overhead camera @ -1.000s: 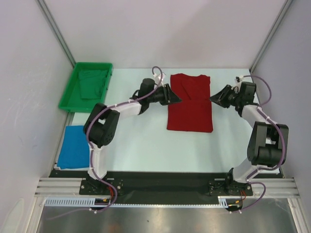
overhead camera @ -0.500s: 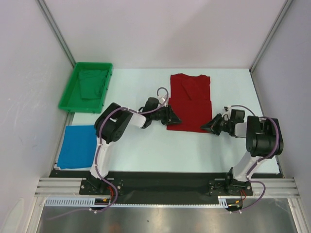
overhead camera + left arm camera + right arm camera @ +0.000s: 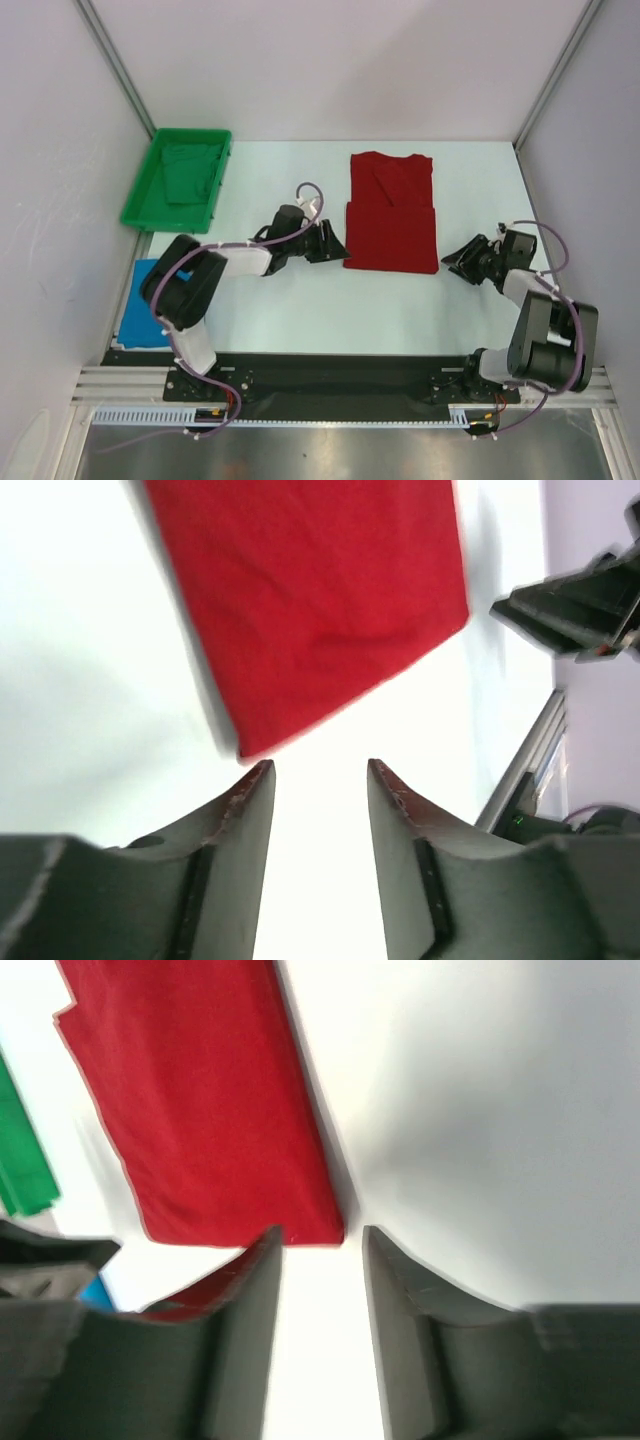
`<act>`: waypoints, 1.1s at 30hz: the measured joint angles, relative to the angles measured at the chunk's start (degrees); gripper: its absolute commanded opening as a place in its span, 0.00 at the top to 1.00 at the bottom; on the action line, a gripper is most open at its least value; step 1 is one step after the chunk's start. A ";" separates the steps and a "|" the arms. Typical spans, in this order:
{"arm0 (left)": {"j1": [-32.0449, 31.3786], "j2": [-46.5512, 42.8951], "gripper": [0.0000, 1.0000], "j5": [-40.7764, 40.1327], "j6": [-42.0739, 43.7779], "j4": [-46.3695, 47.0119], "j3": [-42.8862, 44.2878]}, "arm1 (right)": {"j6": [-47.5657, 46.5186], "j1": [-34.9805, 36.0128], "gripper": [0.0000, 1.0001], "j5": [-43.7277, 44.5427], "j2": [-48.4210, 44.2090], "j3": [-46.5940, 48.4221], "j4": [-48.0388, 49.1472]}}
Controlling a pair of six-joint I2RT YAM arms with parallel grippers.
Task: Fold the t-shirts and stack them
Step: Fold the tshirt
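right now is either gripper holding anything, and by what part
Nothing is held. Left gripper and right gripper are both open and empty, beside the near corners of the red t-shirt.

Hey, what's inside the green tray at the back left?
A dark green cloth lies inside the green tray, covering much of its floor. Anything beneath the cloth is hidden.

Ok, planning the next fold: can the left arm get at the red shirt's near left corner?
Probably yes. The left pincer sits open and empty just beside the red shirt, that corner right ahead of its fingertips, with only bare table between them.
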 measured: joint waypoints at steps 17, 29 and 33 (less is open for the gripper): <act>-11.08 -4.26 0.46 -22.16 -41.16 18.12 -20.22 | 29.29 7.15 0.41 14.73 -28.94 -23.76 7.58; -10.93 1.75 0.52 -28.15 -59.45 21.86 -17.73 | 42.62 19.50 0.47 31.63 -22.53 -23.80 14.88; -10.60 4.04 0.54 -28.65 -63.54 24.72 -17.38 | 44.89 20.22 0.50 32.48 -17.64 -23.39 19.96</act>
